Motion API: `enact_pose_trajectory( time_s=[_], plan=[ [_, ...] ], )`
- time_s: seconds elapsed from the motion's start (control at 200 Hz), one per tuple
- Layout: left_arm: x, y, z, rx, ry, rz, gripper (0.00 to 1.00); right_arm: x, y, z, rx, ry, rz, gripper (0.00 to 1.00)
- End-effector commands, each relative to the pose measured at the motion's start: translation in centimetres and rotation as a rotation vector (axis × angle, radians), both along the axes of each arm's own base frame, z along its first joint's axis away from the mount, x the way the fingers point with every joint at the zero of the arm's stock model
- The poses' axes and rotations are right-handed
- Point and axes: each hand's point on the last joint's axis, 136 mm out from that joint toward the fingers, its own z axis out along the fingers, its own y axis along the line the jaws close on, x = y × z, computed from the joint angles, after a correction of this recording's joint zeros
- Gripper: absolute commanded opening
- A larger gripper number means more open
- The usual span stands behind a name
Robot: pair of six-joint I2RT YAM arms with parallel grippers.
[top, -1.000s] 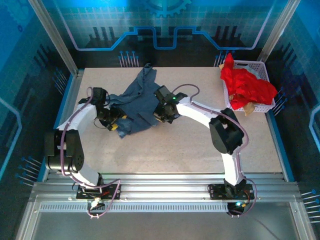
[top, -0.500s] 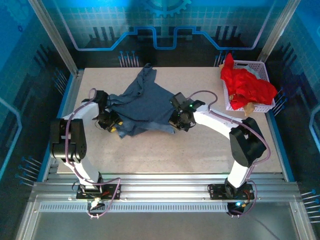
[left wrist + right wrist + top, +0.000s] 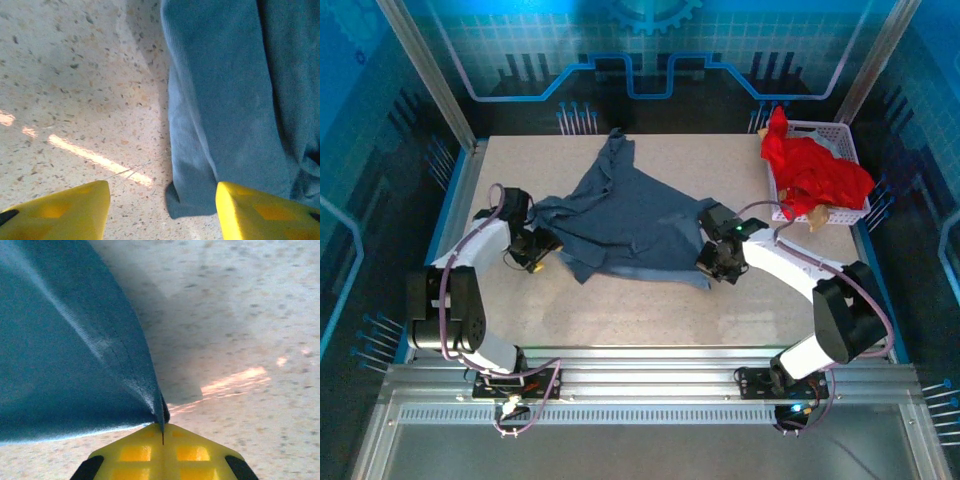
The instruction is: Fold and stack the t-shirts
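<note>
Pinching the slate-blue t-shirt (image 3: pixel 630 215) at its 4 o'clock corner: right pincer (image 3: pixel 162 429), clenched on the cloth. Shirt lies spread mid-table (image 3: pixel 620 310), reaching toward 12 o'clock. Left pincer (image 3: pixel 162 197) released, jaws apart at the shirt's 9 o'clock edge. Red t-shirt (image 3: pixel 810 170) heaped in white basket (image 3: pixel 845 140), table's 2 o'clock corner.

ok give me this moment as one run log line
blue t-shirt: partly spread, rumpled | left gripper: open over its edge | right gripper: shut on its corner | red t-shirt: heaped in basket
</note>
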Motion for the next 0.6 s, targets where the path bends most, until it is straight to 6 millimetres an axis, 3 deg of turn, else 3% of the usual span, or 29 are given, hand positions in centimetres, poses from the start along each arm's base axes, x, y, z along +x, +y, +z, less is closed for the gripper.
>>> enact_pose_trajectory(
  time_s=[0.0,0.17,0.26,0.405,0.54,0.595],
  plan=[
    [0.7,-1.9,-0.1,-0.100,-0.030,0.025,0.61,-1.5,-2.1,-0.7,-0.040,0.056,0.019,0.00],
    [2.6,-5.5,-0.1,-0.148,-0.047,-0.008,0.60,-1.9,-3.8,-1.2,-0.048,0.081,0.002,0.00],
    [3.0,-6.8,-0.7,-0.150,-0.032,-0.019,0.54,-2.0,-4.2,-1.2,-0.046,0.076,-0.005,0.00],
    [3.0,-7.0,-1.5,-0.106,0.000,-0.035,0.33,-2.0,-4.4,-0.9,-0.041,0.062,-0.011,0.00],
    [2.9,-6.2,-1.1,-0.066,-0.008,-0.045,0.00,-1.8,-4.7,-0.8,-0.049,0.053,-0.013,0.00],
    [2.8,-5.8,-0.4,-0.046,-0.025,-0.044,0.00,-1.7,-4.9,-0.9,-0.050,0.053,-0.017,0.00]
  ],
)
